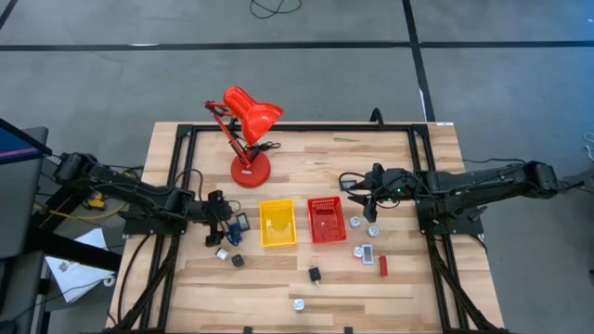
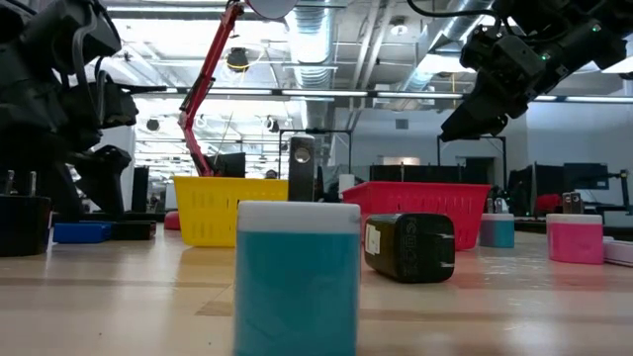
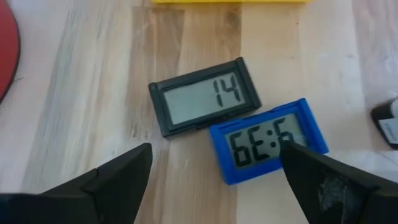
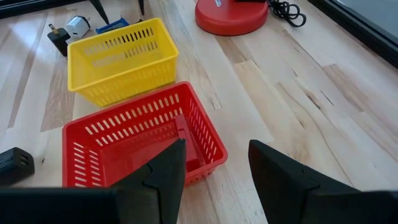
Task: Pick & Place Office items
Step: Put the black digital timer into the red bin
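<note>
Small office items lie scattered on the wooden table. In the left wrist view a black little clock point(image 3: 205, 96) and a blue one point(image 3: 267, 140) lie flat, touching at a corner. My left gripper point(image 3: 216, 149) point(image 1: 223, 221) hovers open over them, one finger on either side of the blue clock. My right gripper point(image 4: 217, 149) point(image 1: 358, 191) is open, above the table just beyond the red basket point(image 4: 140, 140) point(image 1: 326, 220), touching nothing. A flat red piece point(image 4: 185, 138) lies inside that basket. The yellow basket point(image 1: 277, 223) stands beside it.
The red desk lamp point(image 1: 249, 139) stands behind the baskets. Loose pieces lie near the table's front: a white one point(image 1: 223, 252), black ones point(image 1: 238, 261) point(image 1: 315, 274), a red one point(image 1: 382, 266), and several right of the red basket point(image 1: 355, 223). A black charger point(image 2: 410, 247) lies close to the low camera.
</note>
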